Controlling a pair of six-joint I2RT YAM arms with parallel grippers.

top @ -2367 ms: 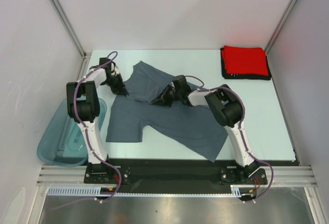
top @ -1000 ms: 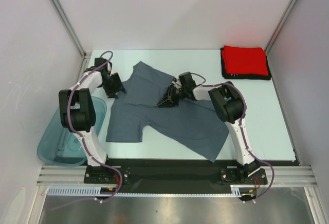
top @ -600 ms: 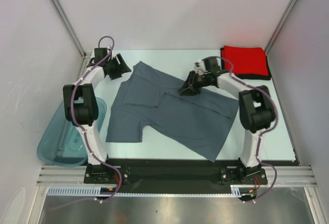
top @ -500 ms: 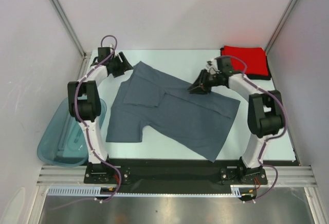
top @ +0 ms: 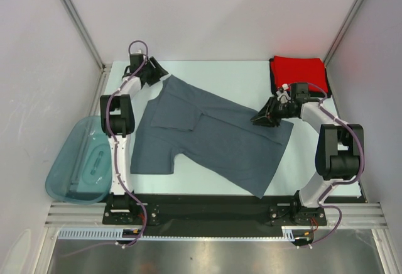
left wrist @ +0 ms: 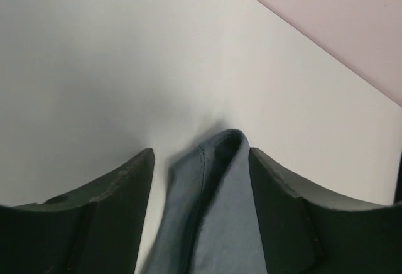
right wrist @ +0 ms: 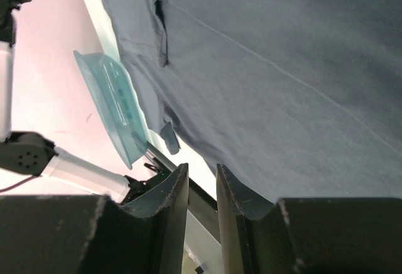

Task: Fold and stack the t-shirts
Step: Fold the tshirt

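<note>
Okay, the left gripper (top: pixel 155 73) is reached out to the far-left corner, and the wrist view shows a bunched corner of the shirt (top: pixel 213 136) rising between its jaws. There's a sliver of table (top: pixel 314 154) beside one jaw, so the pinch itself isn't plain, but I read it as still open around that corner. The right gripper (top: pixel 259 120) sits over at the shirt's right end with its jaws drawn to a thin slit above the cloth. I don't take that as gripping, though the edge between the two grippers runs dead straight. That line is what matters here. It slants from far left down to mid right, and all the rest of the shirt lies flat on the near side of it, one sleeve toward the tub (top: pixel 75 173). Any fold I make has to come toward me across that axis. The red shirt (top: pixel 299 73) rests folded on the black shirt (top: pixel 301 93) in the far-right corner, just behind the right gripper. That makes the right arm the nearer one for stacking.
</note>
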